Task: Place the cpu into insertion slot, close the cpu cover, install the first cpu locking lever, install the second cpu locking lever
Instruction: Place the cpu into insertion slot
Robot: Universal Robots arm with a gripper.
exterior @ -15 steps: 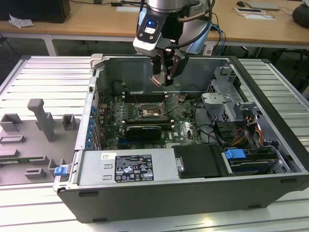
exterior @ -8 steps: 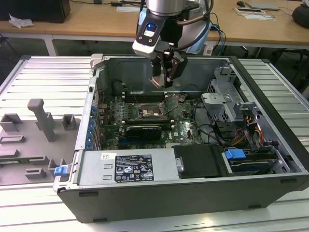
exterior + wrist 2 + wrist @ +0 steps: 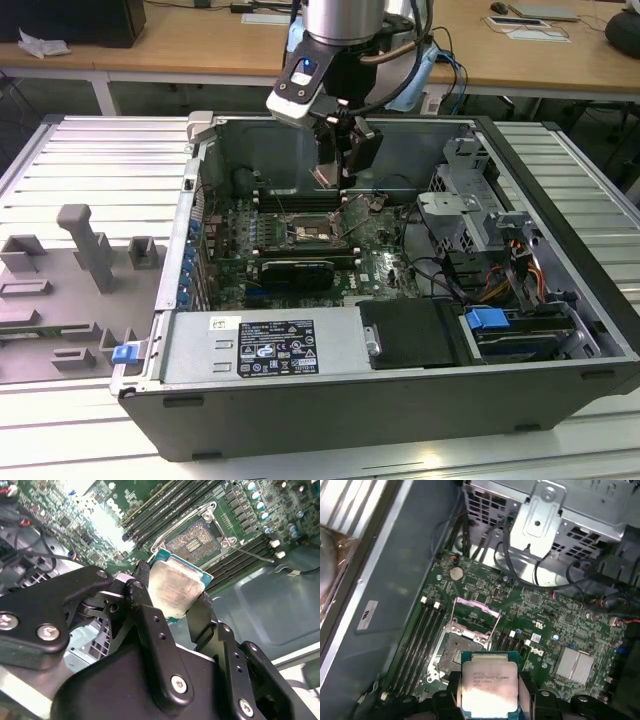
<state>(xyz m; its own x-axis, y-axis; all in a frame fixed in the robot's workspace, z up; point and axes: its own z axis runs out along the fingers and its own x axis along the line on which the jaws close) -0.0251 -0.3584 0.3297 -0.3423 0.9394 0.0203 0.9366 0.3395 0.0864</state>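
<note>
Cpu [image 3: 176, 585] pinched by two opposite edges between the black fingers [image 3: 146, 607] of the gripper [image 3: 172, 594], its pale metal top turned toward both wrist cameras. It hung in the air above the insertion slot [image 3: 457, 651] and was not touching it. The slot's dark centre lay exposed. The cpu cover [image 3: 476, 616] stood tilted up at the side of the slot toward the exterior view's right. Long memory slots [image 3: 417, 630] ran along both sides of the socket on the green motherboard [image 3: 385, 272]. The board lay in the open computer case [image 3: 300, 425], with a black card [image 3: 295, 272] nearer than the slot. A power supply [image 3: 262, 347] sat against the near wall and a metal drive cage [image 3: 470, 215] at the exterior view's right. A grey fixture tray [image 3: 70, 285] rested outside the case at the exterior view's left.
</note>
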